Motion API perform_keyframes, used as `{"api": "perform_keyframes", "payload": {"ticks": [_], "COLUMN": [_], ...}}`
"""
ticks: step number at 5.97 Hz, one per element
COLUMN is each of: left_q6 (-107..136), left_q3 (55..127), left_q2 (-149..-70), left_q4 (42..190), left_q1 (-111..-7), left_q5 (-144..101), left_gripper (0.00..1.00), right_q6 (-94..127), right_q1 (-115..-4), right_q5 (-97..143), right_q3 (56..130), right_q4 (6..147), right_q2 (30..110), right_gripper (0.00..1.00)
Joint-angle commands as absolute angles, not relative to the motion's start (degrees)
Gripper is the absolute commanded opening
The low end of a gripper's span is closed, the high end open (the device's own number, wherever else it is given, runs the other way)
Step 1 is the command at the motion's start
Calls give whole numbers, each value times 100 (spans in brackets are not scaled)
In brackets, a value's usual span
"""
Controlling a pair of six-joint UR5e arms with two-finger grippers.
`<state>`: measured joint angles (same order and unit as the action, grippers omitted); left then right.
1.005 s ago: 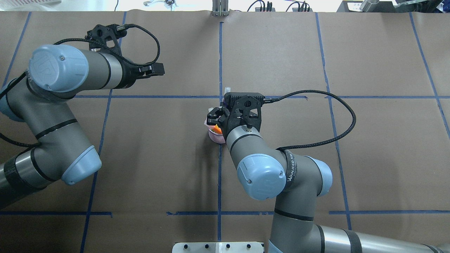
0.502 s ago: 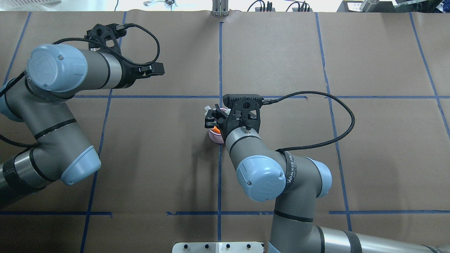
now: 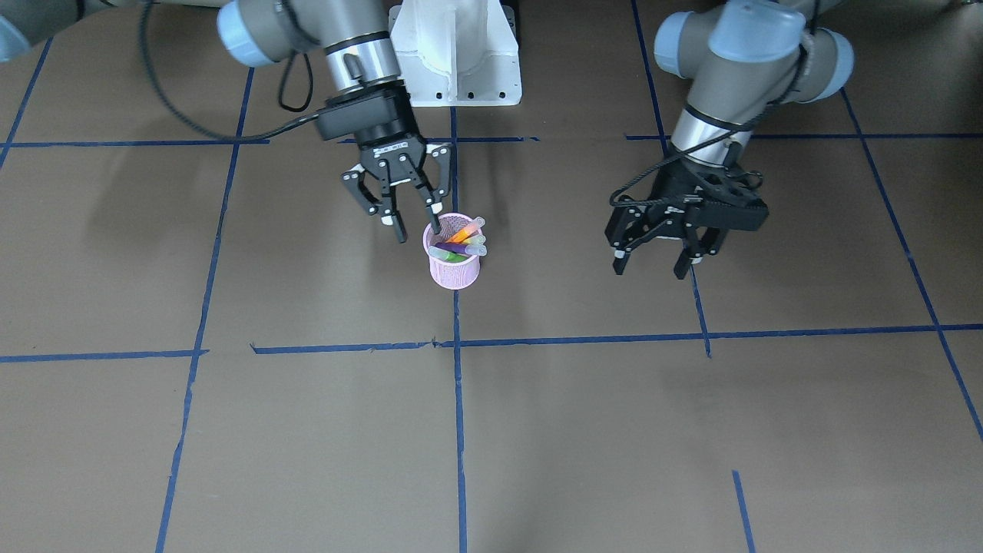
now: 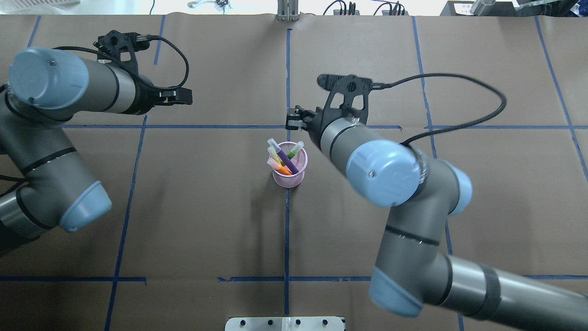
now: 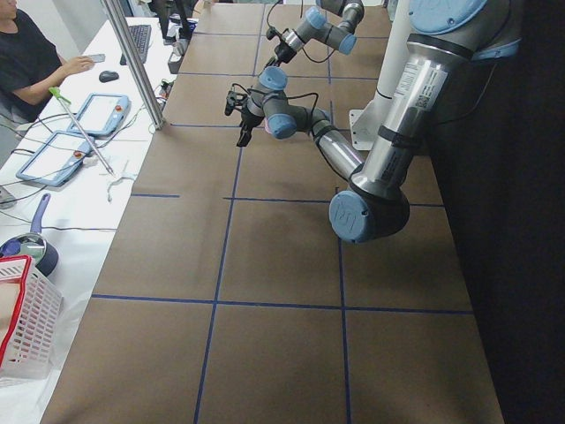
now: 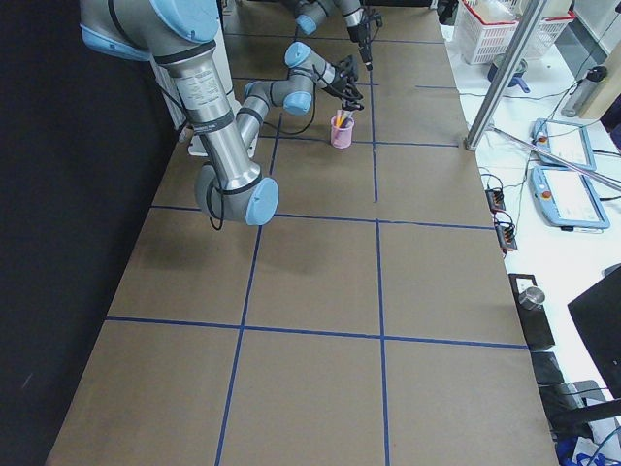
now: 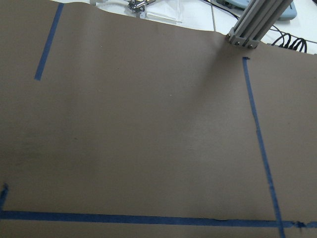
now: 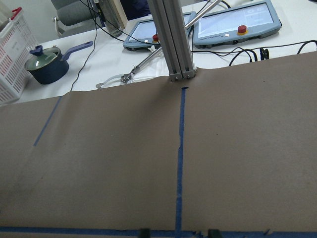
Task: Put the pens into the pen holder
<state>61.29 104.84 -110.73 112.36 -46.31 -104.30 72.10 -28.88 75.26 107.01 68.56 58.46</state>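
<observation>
The pink mesh pen holder point(image 4: 291, 179) stands upright at the table's middle on the blue centre line; it also shows in the front view point(image 3: 455, 273) and the right side view point(image 6: 342, 135). The purple pen point(image 4: 288, 161), the orange pen point(image 4: 283, 169) and the green pen point(image 4: 294, 150) stand slanted inside it, pale caps up. My right gripper point(image 3: 418, 230) is open and empty, raised just beside the holder's rim; in the overhead view my right gripper point(image 4: 294, 120) is beyond the holder. My left gripper point(image 3: 649, 269) is open and empty, well off to the side.
Brown paper with blue tape lines point(image 4: 286, 230) covers the table. A metal post point(image 8: 176, 54) stands at the far edge. Beyond it lie tablets point(image 8: 233, 22), cables and a blue pot point(image 8: 47, 64).
My right gripper was down over the holder with a pen; it has let go, risen and drawn back toward the far side. The left arm has shifted a little to the left.
</observation>
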Motion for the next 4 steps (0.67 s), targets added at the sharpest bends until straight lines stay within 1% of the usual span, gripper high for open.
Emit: {"api": "perform_keyframes", "payload": {"ticks": [1,2,3,4], "left_q6": [4868,4051,3269,2025], "left_q3": [10451,10389,10371,10397], "left_q2": [-10445,-10137,-9986,-9958], "left_q4": [11215,11154,10762,9853], "left_q1": [-5479,-6050,-6560,-7070], "left_q5": [-11717,-12377,-12784,-13006], "left_gripper": [93,93,93,93], "right_q6": [6780,6159,5134,3967], "right_q1": [-4168,-4888,-5565,-6199], "right_q5": [9526,10632,11514,12088], "right_q3": [10837,10828,10828,10793], "right_q4": [6873,7021,7579,8107], "right_q2": [6509,6939,7187,7503], "right_gripper": [48,48,48,49]}}
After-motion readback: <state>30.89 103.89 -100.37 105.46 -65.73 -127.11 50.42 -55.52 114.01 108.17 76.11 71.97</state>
